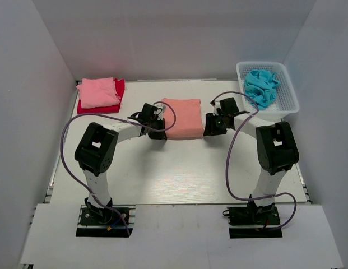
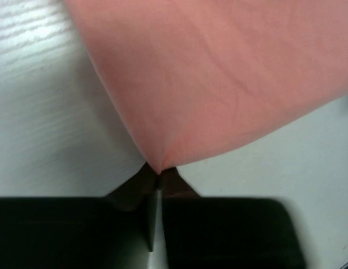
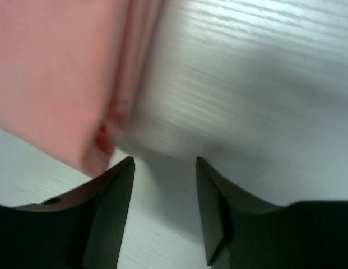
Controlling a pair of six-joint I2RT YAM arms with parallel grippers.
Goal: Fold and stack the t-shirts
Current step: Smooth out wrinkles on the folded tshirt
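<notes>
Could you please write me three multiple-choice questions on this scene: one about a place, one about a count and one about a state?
1. Where does the crumpled turquoise-blue cloth t-shirt lie?
A. in the white plastic lattice basket
B. on the table's near edge
C. on the stack at the far left

2. How many t-shirts make up the stack at the far left?
A. one
B. two
C. three

3. What is the state of the left gripper?
A. open wide above the table
B. shut on a corner of the folded salmon-orange cloth t-shirt
C. shut on nothing

Answers:
1 A, as the top view shows it inside the basket's walls.
2 B, as a light pink cloth t-shirt lies on a red cloth t-shirt.
3 B, as the left wrist view shows the fingers pinched on the cloth's corner.
</notes>
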